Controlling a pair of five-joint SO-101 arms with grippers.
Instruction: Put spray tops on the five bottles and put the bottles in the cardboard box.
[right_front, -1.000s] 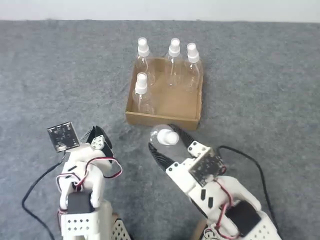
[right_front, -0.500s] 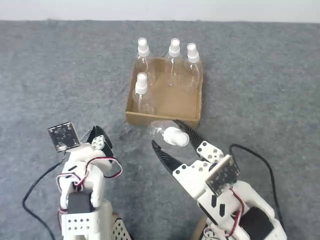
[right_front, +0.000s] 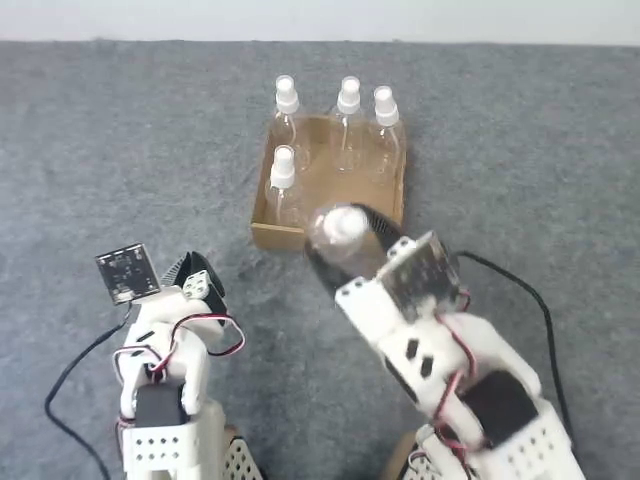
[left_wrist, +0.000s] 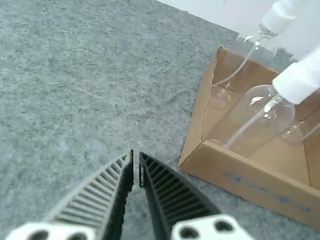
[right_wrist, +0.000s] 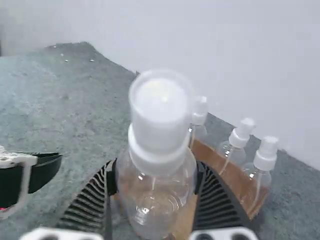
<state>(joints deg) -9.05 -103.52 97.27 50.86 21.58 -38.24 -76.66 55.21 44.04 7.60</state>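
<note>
Grey carpet covered the table, and a white wall stood behind the box. Four capped bottles stood inside the box. The right gripper pinched the fifth bottle over the box's front wall. The left gripper, pressed together, sat in front of the box.

Left jaws closed; right jaws gripping

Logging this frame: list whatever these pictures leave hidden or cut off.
- High view: the held bottle and right gripper cover much of the cardboard box's front wall.
- Left wrist view: boxed bottles' spray tops run off the edge.
- Right wrist view: held bottle hides the box's near part.
</note>
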